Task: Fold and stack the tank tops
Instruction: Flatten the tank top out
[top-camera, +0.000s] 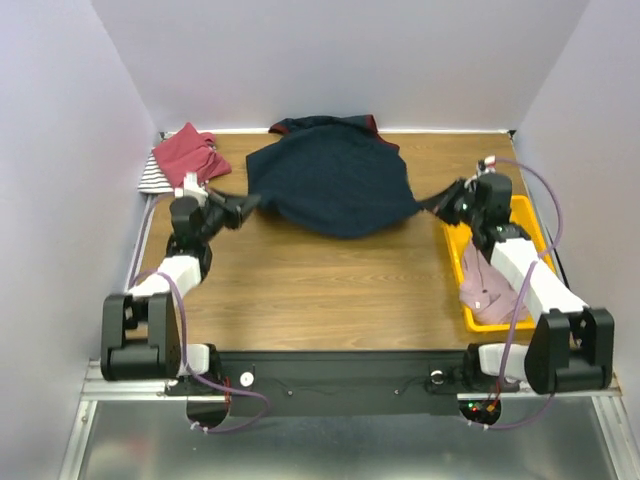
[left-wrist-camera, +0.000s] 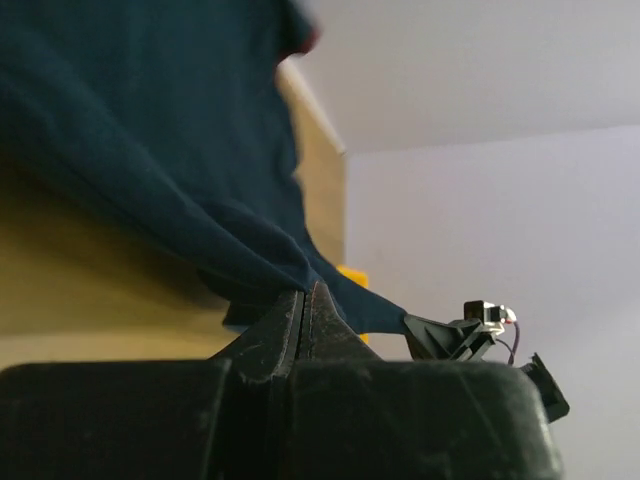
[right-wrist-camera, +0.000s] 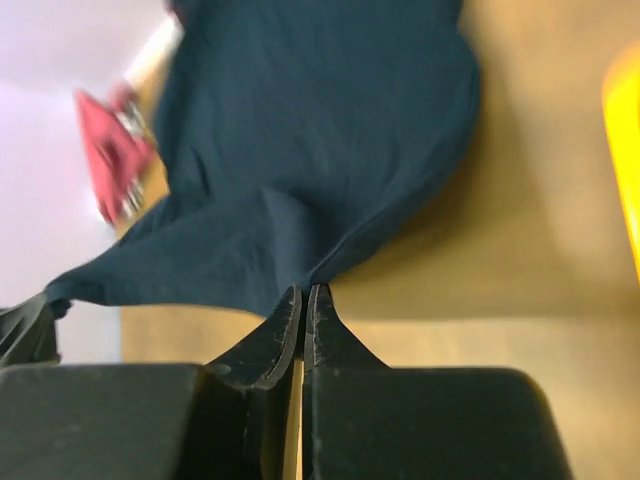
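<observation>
Looking down from the overhead cam, starting at the far-left corner of the brown wooden table (top-camera: 330, 285): a crumpled red cloth tank top (top-camera: 187, 150) sits there, lying on top of a black-and-white striped tank top (top-camera: 153, 180) that pokes out on the left side.

Just to the right of that is my left gripper (top-camera: 248, 204), jaws pinched tight on the left corner of the big navy cloth tank top (top-camera: 330, 175). The wrist cam shows the fabric running straight into the clenched fingertips, pulled taut.

The navy top itself is spread across the far middle of the table, with a bit of maroon trim showing at its back edge. Its near edge is drawn out into a point on each side.

The right gripper (top-camera: 437, 204) is clamped on the opposite corner in the same way, fingers pressed together with cloth between them.

Furthest right is the yellow plastic tray (top-camera: 537, 228), with a pale pink tank top (top-camera: 485, 287) bunched up in its near end, partly under the right arm.
</observation>
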